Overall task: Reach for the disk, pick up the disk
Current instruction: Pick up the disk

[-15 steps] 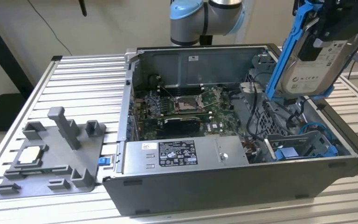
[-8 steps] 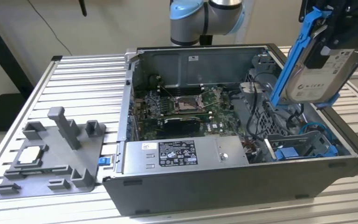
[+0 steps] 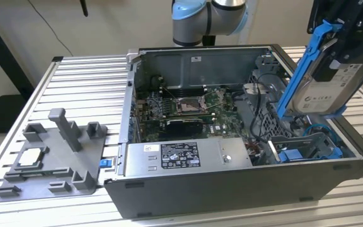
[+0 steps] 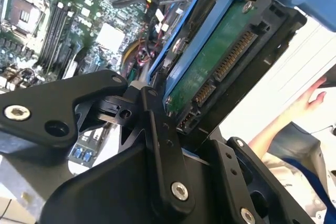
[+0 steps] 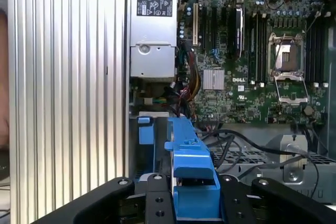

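Note:
The disk (image 3: 328, 92) is a silver hard drive with a white label in a bright blue frame. It hangs tilted above the right end of the open computer case (image 3: 232, 182), clear of the drive bay (image 3: 307, 146). My gripper (image 3: 344, 64) is shut on its upper part. In the second wrist view the disk's green circuit-board underside (image 4: 218, 64) and connector sit between my black fingers (image 4: 157, 145). The first wrist view has the blue frame's edge (image 5: 190, 163) clamped in my gripper (image 5: 191, 205).
Inside the case lie the motherboard (image 3: 188, 106), a power supply (image 3: 181, 156) and loose cables (image 3: 263, 94). A grey fixture (image 3: 49, 156) holding a small silver chip (image 3: 30, 157) stands on the slatted table at the exterior view's left. A person's hand (image 4: 310, 100) is beyond the disk.

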